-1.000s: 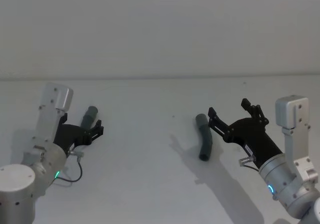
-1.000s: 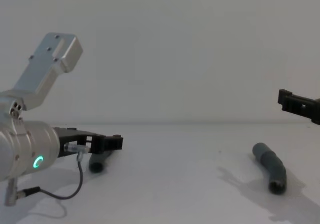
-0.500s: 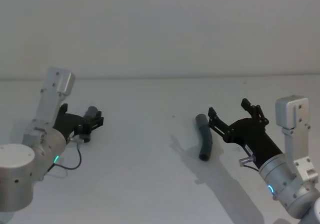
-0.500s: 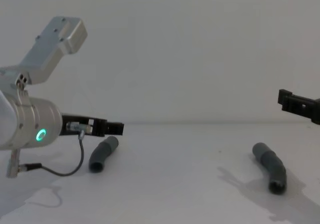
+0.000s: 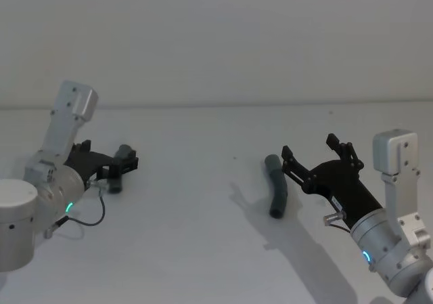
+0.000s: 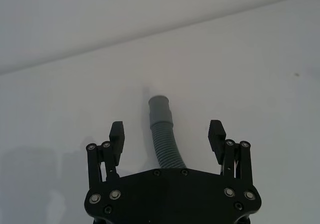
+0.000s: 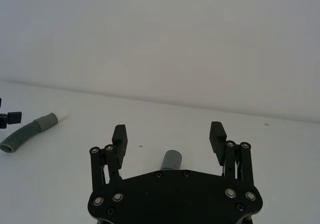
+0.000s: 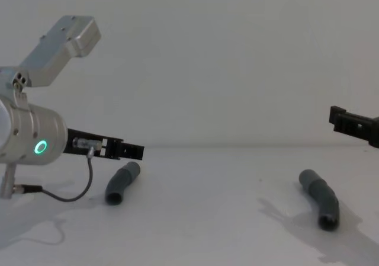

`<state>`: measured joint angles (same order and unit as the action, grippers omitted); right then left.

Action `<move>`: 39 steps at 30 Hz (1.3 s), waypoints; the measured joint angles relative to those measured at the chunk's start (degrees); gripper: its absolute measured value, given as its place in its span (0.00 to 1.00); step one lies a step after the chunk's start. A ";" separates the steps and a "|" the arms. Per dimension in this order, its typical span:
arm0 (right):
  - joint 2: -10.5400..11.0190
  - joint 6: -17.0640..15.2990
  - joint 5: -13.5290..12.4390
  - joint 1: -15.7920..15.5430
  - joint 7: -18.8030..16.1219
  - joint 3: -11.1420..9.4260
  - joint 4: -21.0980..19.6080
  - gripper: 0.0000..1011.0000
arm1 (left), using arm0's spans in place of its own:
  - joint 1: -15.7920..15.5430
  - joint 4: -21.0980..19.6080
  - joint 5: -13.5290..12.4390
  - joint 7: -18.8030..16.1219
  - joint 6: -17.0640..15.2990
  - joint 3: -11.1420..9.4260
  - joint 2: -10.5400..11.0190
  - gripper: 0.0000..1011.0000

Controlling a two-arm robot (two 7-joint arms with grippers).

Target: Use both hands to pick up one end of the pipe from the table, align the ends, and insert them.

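The left gripper (image 6: 166, 130) hangs low over the left of the table (image 5: 203, 256), fingers spread wide. The ribbed pipe piece (image 6: 161, 115) lies flat beneath it, running out between the two fingers and clear of both. Toward the right, the bent smooth pipe piece (image 5: 276, 187) rests on the table. The right gripper (image 5: 308, 147) hovers just beside it, raised and equally spread.
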<state>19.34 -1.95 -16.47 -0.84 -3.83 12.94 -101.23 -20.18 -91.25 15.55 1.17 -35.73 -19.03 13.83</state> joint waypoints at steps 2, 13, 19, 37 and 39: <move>0.00 0.00 0.00 0.00 0.00 0.00 0.00 0.99 | -0.19 0.22 0.29 0.36 -0.84 0.28 0.09 0.99; 0.00 0.00 0.00 0.00 0.00 0.00 0.00 0.99 | -0.91 1.60 0.87 1.22 -3.42 1.25 -0.06 0.99; 0.00 0.00 0.00 0.00 0.00 0.00 0.00 0.99 | -1.36 2.63 0.19 1.03 -3.42 1.21 -0.29 0.99; 0.00 0.00 0.00 0.00 0.00 0.00 0.00 0.99 | -2.26 7.12 -3.00 0.49 1.37 -0.74 -1.44 0.99; 0.00 0.00 0.00 0.00 0.00 0.00 0.00 0.99 | -2.34 7.46 -3.11 0.79 1.81 -0.91 -1.49 0.99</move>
<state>19.33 -1.95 -16.47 -0.84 -3.83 12.94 -101.23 -22.52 -83.80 12.44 1.96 -33.92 -19.94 12.35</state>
